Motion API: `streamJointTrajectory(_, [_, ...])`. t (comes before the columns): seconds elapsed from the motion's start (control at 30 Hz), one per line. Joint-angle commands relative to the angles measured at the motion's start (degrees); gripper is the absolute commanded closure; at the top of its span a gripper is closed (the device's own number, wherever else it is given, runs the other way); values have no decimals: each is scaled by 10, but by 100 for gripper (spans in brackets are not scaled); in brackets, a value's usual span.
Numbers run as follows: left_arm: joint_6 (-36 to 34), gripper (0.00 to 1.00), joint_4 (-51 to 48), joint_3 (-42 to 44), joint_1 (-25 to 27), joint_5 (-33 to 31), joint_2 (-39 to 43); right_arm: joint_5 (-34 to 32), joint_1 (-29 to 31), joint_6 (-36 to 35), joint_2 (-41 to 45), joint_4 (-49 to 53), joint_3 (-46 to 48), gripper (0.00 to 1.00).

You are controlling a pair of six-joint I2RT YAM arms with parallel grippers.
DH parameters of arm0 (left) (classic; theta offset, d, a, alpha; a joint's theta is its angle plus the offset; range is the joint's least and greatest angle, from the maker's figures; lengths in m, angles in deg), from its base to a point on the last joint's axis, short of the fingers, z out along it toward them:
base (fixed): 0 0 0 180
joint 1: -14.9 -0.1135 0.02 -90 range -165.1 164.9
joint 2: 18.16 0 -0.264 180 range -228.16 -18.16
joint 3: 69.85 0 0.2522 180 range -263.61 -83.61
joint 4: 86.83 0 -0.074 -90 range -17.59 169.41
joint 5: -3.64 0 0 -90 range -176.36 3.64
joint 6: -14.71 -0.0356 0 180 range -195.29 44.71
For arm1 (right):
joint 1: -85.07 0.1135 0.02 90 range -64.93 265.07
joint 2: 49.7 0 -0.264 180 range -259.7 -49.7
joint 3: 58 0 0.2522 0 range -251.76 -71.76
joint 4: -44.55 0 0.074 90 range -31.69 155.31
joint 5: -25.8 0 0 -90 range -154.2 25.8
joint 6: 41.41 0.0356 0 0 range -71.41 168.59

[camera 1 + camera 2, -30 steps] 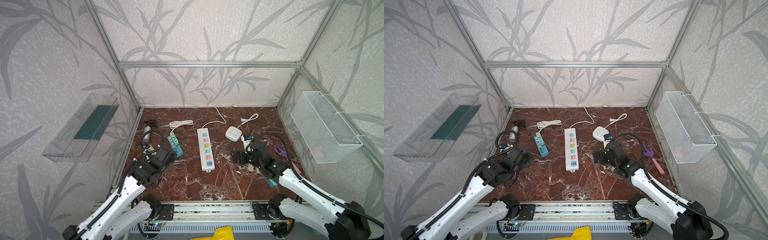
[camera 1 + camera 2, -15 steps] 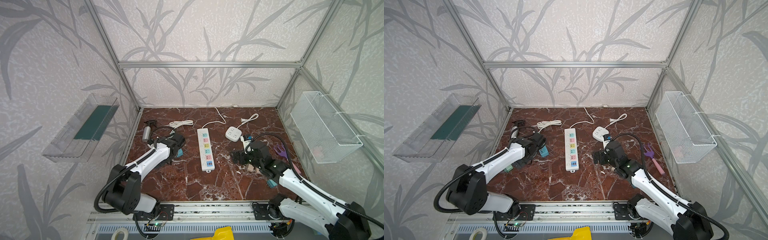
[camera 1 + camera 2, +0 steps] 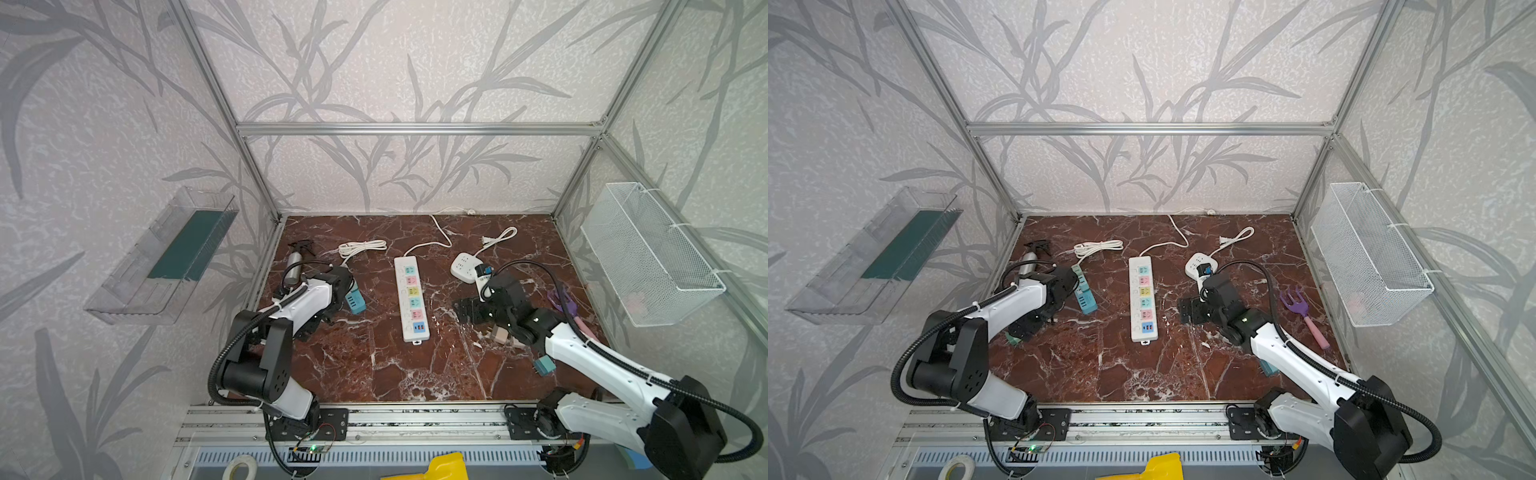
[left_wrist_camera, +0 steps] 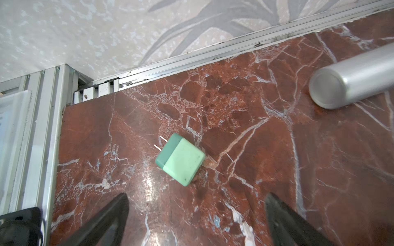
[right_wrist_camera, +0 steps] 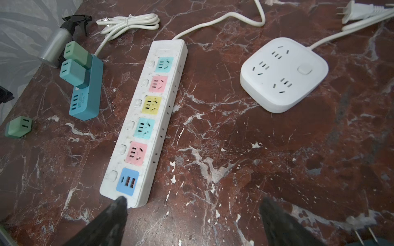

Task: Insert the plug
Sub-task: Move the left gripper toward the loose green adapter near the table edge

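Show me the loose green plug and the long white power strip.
loose green plug (image 4: 183,164), left wrist view, on its pale body.
long white power strip (image 5: 151,105), right wrist view, on its yellow socket.

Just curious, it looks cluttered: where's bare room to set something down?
Bare: between the white power strip and front rail. Also the back right corner beyond the square socket. Crowded: around the teal strip and spray bottle.

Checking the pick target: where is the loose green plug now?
In the left wrist view the green plug lies on the marble floor just ahead of the open left gripper, at the scene's left side near the silver bottle.
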Motion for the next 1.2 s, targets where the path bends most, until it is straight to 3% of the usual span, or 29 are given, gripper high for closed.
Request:
streamJointTrajectory(0.0, [-16, 1, 42, 16, -19, -16, 3, -13, 16, -4, -16, 25, -38, 5])
streamJointTrajectory(0.27, [1, 1, 85, 35, -31, -32, -22, -20, 30, 4, -26, 34, -54, 5])
streamJointTrajectory(0.4, [35, 4, 94, 56, -62, -2, 8, -26, 29, -1, -19, 48, -59, 5])
streamJointTrajectory(0.53, [13, 7, 178, 99, -111, 68, 25, -29, 29, -6, -10, 54, -60, 5])
streamJointTrajectory(0.6, [21, 8, 188, 102, -116, 79, 14, -31, 30, -6, -9, 53, -60, 5])
streamJointTrajectory(0.67, [24, 15, 194, 99, -115, 87, -2, -29, 30, -7, -11, 52, -62, 5])
streamJointTrajectory(0.83, [35, 14, 207, 96, -125, 108, -11, -28, 29, -14, -17, 57, -71, 5])
streamJointTrajectory(1.0, [45, 18, 234, 101, -146, 158, -30, -31, 29, -22, -12, 61, -74, 5])
streamJointTrajectory(1.17, [55, 23, 237, 110, -147, 159, -32, -39, 29, -27, -12, 72, -77, 5])
